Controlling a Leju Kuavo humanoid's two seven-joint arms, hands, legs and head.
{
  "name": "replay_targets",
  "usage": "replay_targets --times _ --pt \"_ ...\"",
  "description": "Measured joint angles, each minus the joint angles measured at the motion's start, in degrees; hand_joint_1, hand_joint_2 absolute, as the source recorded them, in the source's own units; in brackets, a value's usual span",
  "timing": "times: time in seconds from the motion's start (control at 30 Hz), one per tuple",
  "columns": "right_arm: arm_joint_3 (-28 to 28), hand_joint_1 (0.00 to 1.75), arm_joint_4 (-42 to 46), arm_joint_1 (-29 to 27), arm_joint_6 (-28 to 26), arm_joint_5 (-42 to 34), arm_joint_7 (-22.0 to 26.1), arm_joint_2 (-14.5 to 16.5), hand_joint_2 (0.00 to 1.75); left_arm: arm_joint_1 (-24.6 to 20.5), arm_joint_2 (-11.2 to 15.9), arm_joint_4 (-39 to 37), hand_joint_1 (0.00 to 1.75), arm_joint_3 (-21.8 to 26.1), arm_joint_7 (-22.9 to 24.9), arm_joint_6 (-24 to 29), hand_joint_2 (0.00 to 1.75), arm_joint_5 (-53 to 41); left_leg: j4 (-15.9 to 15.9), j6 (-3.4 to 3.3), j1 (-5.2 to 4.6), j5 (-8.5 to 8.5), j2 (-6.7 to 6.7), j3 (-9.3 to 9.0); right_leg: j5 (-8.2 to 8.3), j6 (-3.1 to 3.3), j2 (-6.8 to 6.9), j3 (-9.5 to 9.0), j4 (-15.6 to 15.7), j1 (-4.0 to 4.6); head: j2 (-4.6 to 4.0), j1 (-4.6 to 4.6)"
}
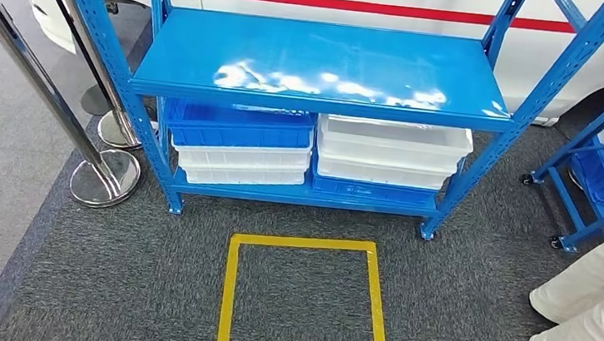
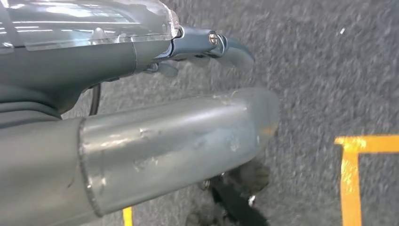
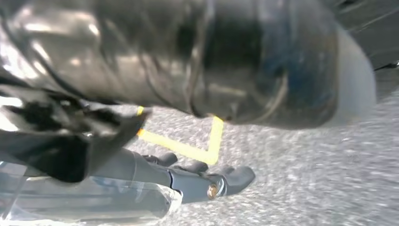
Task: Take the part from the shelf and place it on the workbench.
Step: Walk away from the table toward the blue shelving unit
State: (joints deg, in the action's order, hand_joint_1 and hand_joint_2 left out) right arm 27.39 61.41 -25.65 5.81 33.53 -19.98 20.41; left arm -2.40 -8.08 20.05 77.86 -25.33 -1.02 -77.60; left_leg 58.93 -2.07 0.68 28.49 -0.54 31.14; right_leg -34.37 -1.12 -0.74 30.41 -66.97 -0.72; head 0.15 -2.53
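Both hands hang over the grey carpet near the yellow taped square (image 1: 303, 298). The left hand (image 2: 141, 141) and the right hand (image 3: 197, 181) hold nothing, fingers extended. Beyond the square stands the blue shelf (image 1: 323, 64), its bins (image 1: 392, 150) underneath; I cannot tell where the part lies.
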Motion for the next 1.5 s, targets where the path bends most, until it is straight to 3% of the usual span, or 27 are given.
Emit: replay_targets --times 0.07,0.13,0.17,0.23,0.27,0.3,0.4,0.47,0.57,0.6,0.63,0.67,0.73,0.8,0.93,0.97,1.03,1.1,1.13,1.17,1.23,1.3,1.37,1.43,1.5 --pt "0.0 0.0 0.0 0.2 0.0 -0.2 0.0 0.0 0.0 0.0 0.0 0.1 0.0 0.0 0.0 0.0 0.0 0.0 0.0 -0.25 -0.17 0.82 -0.18 -0.74 -2.94 -0.23 0.17 4.76 -6.3 0.0 0.0 0.01" --pt "0.0 0.0 0.0 0.0 0.0 -0.1 0.0 0.0 0.0 0.1 0.0 0.2 0.0 0.0 0.1 0.0 0.0 0.0 0.0 -0.24 -0.38 1.89 -0.17 -1.97 -3.52 0.01 0.26 7.48 -7.7 0.07 0.0 0.01" --pt "0.0 0.0 0.0 -0.1 -0.1 0.0 0.0 0.0 0.0 0.1 0.0 0.2 0.0 0.0 0.1 0.0 0.0 0.0 0.0 -0.22 -0.48 2.45 -0.18 -2.75 -1.89 0.37 0.34 7.44 -5.7 0.19 0.0 0.01" --pt "0.0 0.0 0.0 -0.3 -0.1 0.1 0.0 0.0 0.0 0.1 -0.1 0.2 0.0 0.0 0.2 0.0 0.0 0.0 -0.1 -0.06 -0.7 3.68 -0.24 -4.29 3.68 1.56 0.62 6.37 0.7 0.77 0.0 0.05" --pt "0.0 0.0 0.0 -0.4 -0.2 0.2 0.1 0.0 0.0 0.0 -0.2 0.2 0.0 0.0 0.2 0.0 0.0 0.0 -0.1 0.14 -0.75 4.2 -0.22 -4.78 5.55 2.02 0.71 5.93 3.1 1.11 0.0 0.01" --pt "0.0 0.0 0.0 -0.3 -0.3 0.2 0.1 0.0 0.0 0.0 -0.3 0.3 0.0 0.0 0.2 0.0 0.0 0.0 -0.4 0.45 -0.78 4.65 -0.22 -5.21 6.81 2.43 0.76 5.69 4.5 1.39 0.0 -0.01" --pt "-0.2 0.0 0.0 -0.3 -0.3 0.4 0.2 0.0 0.0 -0.2 -0.3 0.3 0.0 0.0 0.2 0.0 0.0 0.0 0.4 1.37 -0.83 4.46 -0.12 -6.21 7.0 3.08 0.5 4.21 6.0 1.23 0.0 -0.07" --pt "-0.2 0.0 0.0 -0.3 -0.3 0.5 0.2 0.1 0.0 -0.3 -0.2 0.4 0.0 0.0 0.2 0.0 0.0 0.0 4.0 1.9 -0.74 4.4 0.03 -4.84 6.78 3.56 0.43 2.42 7.2 0.8 0.0 -0.06" --pt "-0.2 0.0 0.0 -0.1 -0.1 0.8 0.2 0.1 0.0 -0.3 -0.2 0.4 0.0 0.0 0.2 -0.1 0.0 0.0 12.7 2.92 -0.21 8.08 0.12 1.54 5.84 3.87 0.24 0.86 8.0 0.59 0.0 -0.04" --pt "-0.2 0.0 -0.1 -0.1 0.0 0.9 0.2 0.1 0.0 -0.2 -0.1 0.4 0.0 0.0 0.2 -0.1 0.0 0.0 14.2 3.16 -0.06 9.34 0.12 3.39 5.34 3.8 0.09 0.36 8.0 0.54 0.0 -0.04" --pt "-0.2 0.0 -0.1 -0.1 0.1 0.9 0.3 0.1 0.0 -0.1 -0.1 0.4 0.0 0.0 0.2 -0.1 0.0 0.0 14.0 3.33 0.03 9.46 0.11 4.38 4.82 3.69 -0.06 -0.26 8.0 0.47 0.0 -0.04" --pt "-0.2 0.0 -0.1 -0.1 0.1 1.0 0.3 0.1 0.0 0.0 -0.1 0.5 0.0 0.0 0.2 -0.1 0.0 0.0 12.3 3.4 0.09 8.36 0.11 4.66 4.27 3.54 -0.18 -0.96 8.0 0.41 0.0 -0.04" --pt "-0.2 0.0 -0.1 -0.1 0.1 1.1 0.4 0.1 0.0 0.2 -0.1 0.5 0.0 0.0 0.2 -0.2 0.0 0.0 6.0 3.22 0.09 2.74 0.12 3.79 3.08 3.11 -0.28 -2.37 7.9 0.35 0.0 -0.06" --pt "-0.1 0.0 -0.2 0.1 0.2 1.2 0.4 0.1 0.0 0.3 -0.1 0.7 0.0 0.0 0.3 -0.2 0.0 0.0 1.8 2.45 -0.2 -0.67 0.08 3.1 2.16 2.46 -0.37 -3.04 7.9 0.4 0.0 -0.06" --pt "-0.1 0.0 -0.3 0.2 0.3 1.2 0.5 0.1 0.0 0.4 -0.1 0.8 0.0 -0.1 0.3 -0.2 0.0 0.0 0.1 0.45 -0.23 -0.75 0.15 1.45 1.98 0.93 -0.2 -3.64 6.5 0.47 0.0 -0.07" --pt "-0.1 0.0 -0.3 0.3 0.3 1.0 0.5 0.1 0.0 0.3 -0.1 0.8 0.0 -0.2 0.3 -0.2 0.0 0.0 -0.3 0.09 -0.13 -0.61 0.1 0.64 1.78 0.7 -0.07 -2.89 4.7 0.43 0.0 -0.07" --pt "-0.1 0.0 -0.4 0.6 0.2 0.4 0.5 0.1 0.0 0.2 -0.1 0.9 0.0 -0.4 0.4 -0.2 0.0 0.0 -0.7 -0.41 -0.1 0.04 -0.26 -0.6 0.06 0.42 0.14 0.93 -1.3 0.35 0.0 -0.07" --pt "-0.2 0.0 -0.6 0.8 -0.9 -0.3 0.1 0.1 0.0 0.2 0.0 0.9 0.0 -0.5 0.4 -0.2 0.0 0.0 -0.7 -0.46 -0.14 1.08 -0.54 -1.67 -2.19 0.25 0.21 5.38 -6.3 0.27 0.0 -0.07" --pt "-0.4 0.0 -0.8 0.9 -2.0 -0.7 -0.1 0.1 0.0 0.2 0.0 0.9 0.0 -0.5 0.5 -0.2 0.0 0.0 -0.7 -0.38 -0.15 1.68 -0.62 -2.35 -2.37 0.24 0.27 6.67 -6.8 0.26 0.0 -0.07" --pt "-0.6 0.0 -1.1 0.9 -3.1 -1.0 -0.4 0.1 0.0 0.2 0.0 0.9 0.0 -0.6 0.5 -0.3 0.0 0.0 -0.8 -0.27 -0.16 2.28 -0.64 -3.1 -1.39 0.29 0.36 7.02 -5.5 0.27 0.0 -0.07" --pt "-1.2 0.0 -1.6 0.9 -4.6 -1.3 -0.8 0.1 0.0 0.2 0.0 0.9 0.0 -0.6 0.5 -0.3 0.0 0.0 -0.8 -0.03 -0.14 3.56 -0.77 -4.71 3.51 0.74 0.68 5.97 0.3 0.41 0.0 -0.07" --pt "-1.6 0.0 -2.0 1.0 -5.1 -1.5 -0.9 0.1 0.0 0.0 0.0 0.9 0.0 -0.7 0.5 -0.3 0.0 0.0 -1.0 0.5 -0.16 4.65 -0.89 -5.93 6.81 1.39 1.05 5.25 4.6 0.9 0.0 -0.09" --pt "-2.0 0.0 -2.3 1.3 -5.1 -1.5 -0.9 0.1 0.0 -0.1 0.0 0.9 0.0 -0.8 0.6 -0.3 0.0 0.0 -1.0 1.27 -0.22 5.01 -0.96 -6.9 7.02 2.06 1.07 5.27 5.4 1.24 0.0 -0.14" --pt "-2.3 0.0 -2.4 1.5 -5.1 -1.5 -1.0 0.1 0.0 -0.2 0.1 0.9 0.0 -0.8 0.6 -0.3 0.0 0.0 0.0 1.92 -0.21 4.69 -0.89 -7.23 7.09 2.73 0.8 4.12 6.2 1.02 0.0 -0.17" --pt "-2.5 0.0 -2.5 1.6 -5.1 -1.5 -1.0 0.2 0.0 -0.4 0.2 0.9 0.0 -0.9 0.5 -0.3 0.0 0.0 4.5 2.39 -0.1 4.87 -0.46 -4.92 6.72 3.34 0.69 2.52 7.2 0.73 0.0 -0.14"
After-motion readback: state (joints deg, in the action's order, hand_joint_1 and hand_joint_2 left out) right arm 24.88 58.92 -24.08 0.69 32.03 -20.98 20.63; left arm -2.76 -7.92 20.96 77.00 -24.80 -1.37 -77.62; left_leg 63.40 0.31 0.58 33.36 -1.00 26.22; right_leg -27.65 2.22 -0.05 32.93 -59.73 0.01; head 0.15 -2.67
